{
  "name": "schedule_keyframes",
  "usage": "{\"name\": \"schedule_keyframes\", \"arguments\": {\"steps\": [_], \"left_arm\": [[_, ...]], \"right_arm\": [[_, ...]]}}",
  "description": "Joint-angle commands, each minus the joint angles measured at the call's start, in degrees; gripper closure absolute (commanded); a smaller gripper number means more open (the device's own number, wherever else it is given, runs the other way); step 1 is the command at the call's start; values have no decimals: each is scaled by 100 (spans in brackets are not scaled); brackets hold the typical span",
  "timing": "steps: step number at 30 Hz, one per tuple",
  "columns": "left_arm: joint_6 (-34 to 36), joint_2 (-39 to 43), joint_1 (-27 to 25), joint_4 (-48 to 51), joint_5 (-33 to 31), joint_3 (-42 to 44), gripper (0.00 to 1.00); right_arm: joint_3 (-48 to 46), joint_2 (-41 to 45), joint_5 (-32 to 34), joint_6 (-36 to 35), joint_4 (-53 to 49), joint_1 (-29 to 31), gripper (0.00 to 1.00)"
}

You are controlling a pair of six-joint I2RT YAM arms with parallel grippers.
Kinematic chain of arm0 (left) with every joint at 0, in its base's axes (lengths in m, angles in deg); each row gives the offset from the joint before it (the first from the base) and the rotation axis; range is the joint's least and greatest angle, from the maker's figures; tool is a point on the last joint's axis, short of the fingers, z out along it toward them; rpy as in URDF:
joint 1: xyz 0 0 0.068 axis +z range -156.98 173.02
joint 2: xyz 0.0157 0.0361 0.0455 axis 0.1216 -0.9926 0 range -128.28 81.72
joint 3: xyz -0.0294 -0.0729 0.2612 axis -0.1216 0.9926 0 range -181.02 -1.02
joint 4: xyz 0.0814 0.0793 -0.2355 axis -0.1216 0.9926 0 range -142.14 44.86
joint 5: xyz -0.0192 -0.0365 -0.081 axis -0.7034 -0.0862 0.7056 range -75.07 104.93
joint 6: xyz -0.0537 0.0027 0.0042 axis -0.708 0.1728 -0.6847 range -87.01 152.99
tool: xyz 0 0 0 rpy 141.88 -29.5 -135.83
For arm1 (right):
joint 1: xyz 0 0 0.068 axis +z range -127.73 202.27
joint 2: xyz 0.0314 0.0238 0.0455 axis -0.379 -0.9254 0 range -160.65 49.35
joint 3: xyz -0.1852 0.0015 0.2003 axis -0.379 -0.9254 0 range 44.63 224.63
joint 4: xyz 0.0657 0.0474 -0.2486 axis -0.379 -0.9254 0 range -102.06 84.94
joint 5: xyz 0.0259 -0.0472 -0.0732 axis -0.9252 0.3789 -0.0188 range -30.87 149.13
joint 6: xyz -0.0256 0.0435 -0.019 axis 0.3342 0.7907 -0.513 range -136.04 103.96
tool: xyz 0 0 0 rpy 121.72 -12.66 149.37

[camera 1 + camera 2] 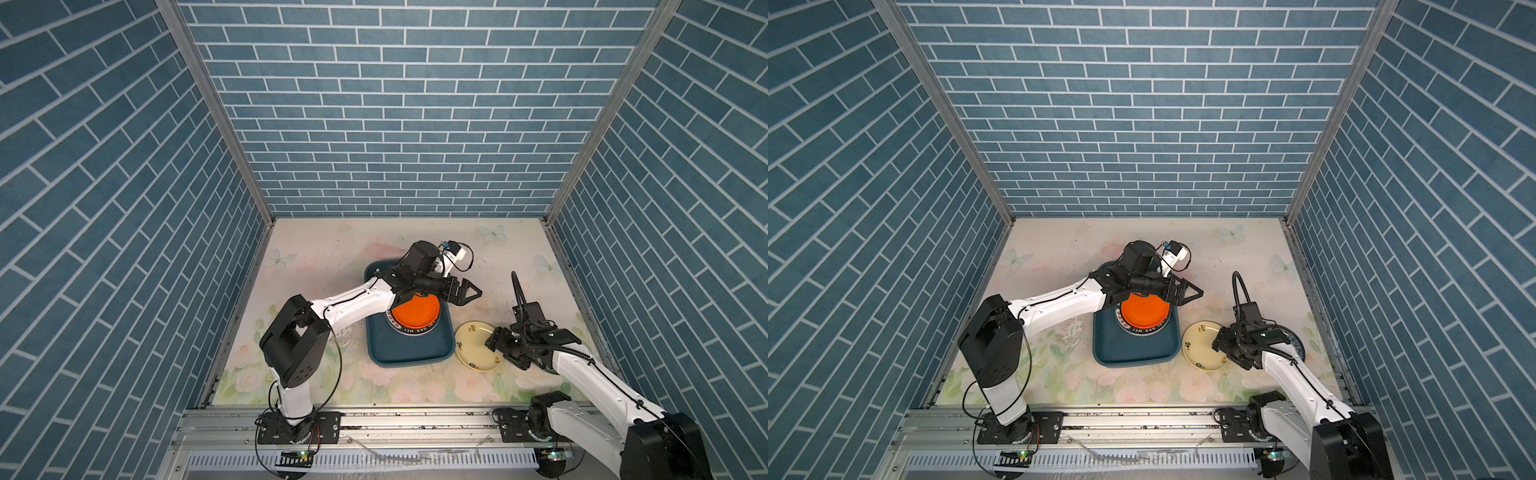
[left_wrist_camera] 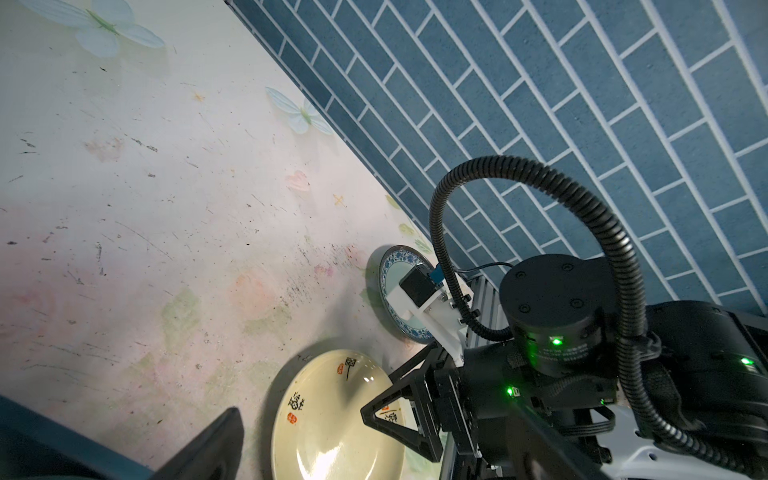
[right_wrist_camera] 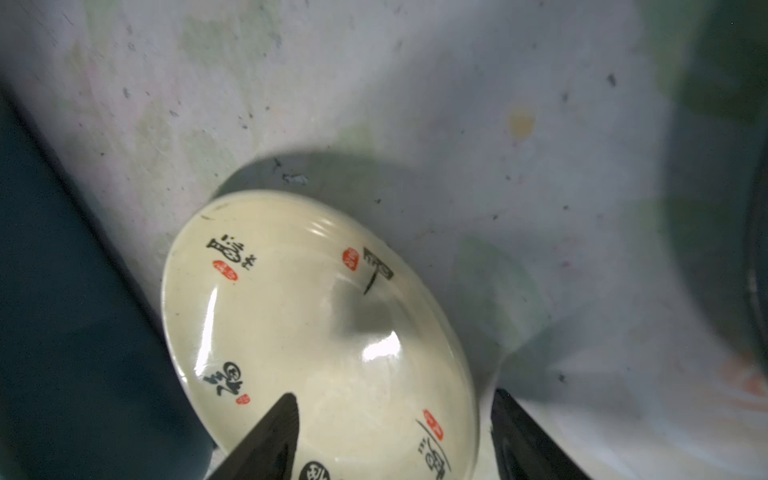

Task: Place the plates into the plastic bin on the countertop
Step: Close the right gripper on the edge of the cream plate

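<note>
In both top views the dark teal plastic bin (image 1: 399, 353) (image 1: 1125, 349) lies mid-countertop (image 1: 332, 257). It holds an orange plate (image 1: 415, 311) (image 1: 1144, 311) stacked on a white plate with a dark lettered rim (image 1: 411, 331). A cream-yellow plate (image 1: 473, 345) (image 1: 1200, 345) (image 3: 316, 332) lies just right of the bin. My right gripper (image 1: 493, 340) (image 3: 395, 392) is open and straddles its right rim, one finger over the dish, one outside. My left gripper (image 1: 471, 296) (image 1: 1192, 296) hangs open and empty above the bin's far right corner. A blue-patterned plate (image 2: 395, 274) (image 1: 1296, 343) lies behind the right arm.
Blue brick walls (image 1: 395, 124) close in the back and both sides, the right wall close to the blue-patterned plate. A metal rail (image 1: 395, 424) with both arm bases runs along the front edge. The right arm's cable loop (image 1: 519, 291) rises above its wrist.
</note>
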Motion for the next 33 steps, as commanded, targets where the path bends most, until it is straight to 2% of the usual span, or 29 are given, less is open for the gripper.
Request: {"name": "schedule_keyframes", "arguments": {"steps": [1,13,17,26,31,33], "left_arm": [[7,-56,-33,-134,0,-140,0],[16,70,-33,-82,-110,-50,0],[16,102,-33,-73,-141,-37,0],[23,66,-33,-73,-150,-87,0],[50,36,-24,-73,-158,-142,0],[55,25,-24,-73,-158,-168,0]], "right_arm": [[-135,-63,-134,170,127,-41,32],[-238,-467,-275,161,615,-62,58],[-169,-496,-276,107,600,-63,71],[68,-247,-99,63,267,-63,83],[258,-35,-45,83,152,-72,97],[370,5,-13,41,58,-76,98]]}}
